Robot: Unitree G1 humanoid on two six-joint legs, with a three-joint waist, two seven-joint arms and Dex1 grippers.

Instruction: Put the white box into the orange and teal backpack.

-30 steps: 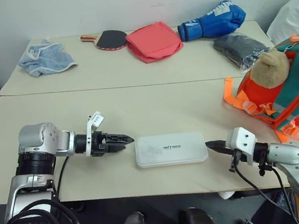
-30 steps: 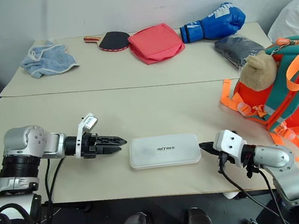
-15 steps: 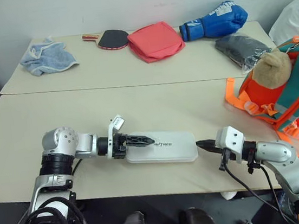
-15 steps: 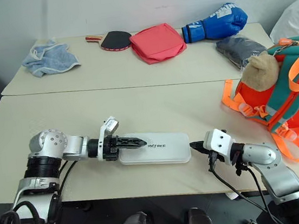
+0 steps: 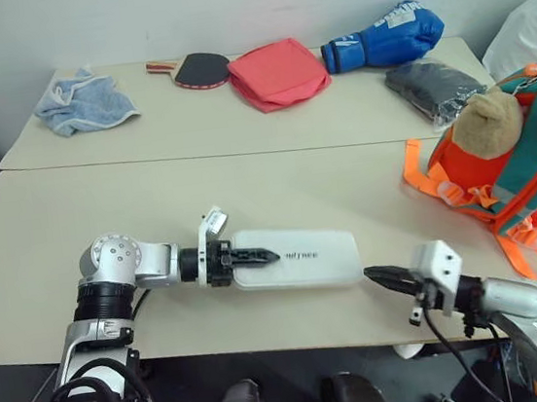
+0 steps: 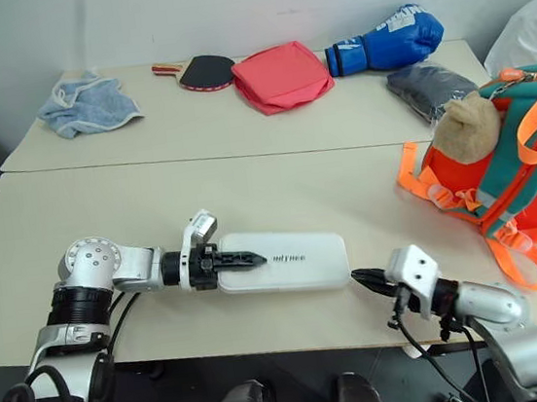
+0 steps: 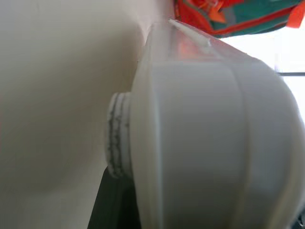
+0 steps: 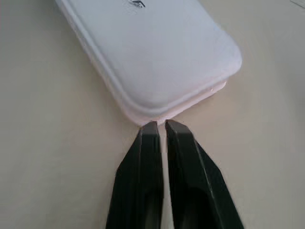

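While white box point(image 5: 300, 257) lies on table, left pincer point(image 5: 256, 257) clamps it; right pincer point(image 8: 161, 131) barely parted.

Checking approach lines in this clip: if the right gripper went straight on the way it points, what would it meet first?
The right gripper points at the near end of the white box; that rounded edge lies just ahead of its tips, so it would likely meet the box first.

Two beige tables point(image 5: 239, 116) end to end against a pale wall point(image 5: 225, 5).

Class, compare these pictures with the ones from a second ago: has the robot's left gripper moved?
Yes. The left gripper has moved toward the orange and teal backpack, from a spot short of the white box to over the box's near end, closing on it.
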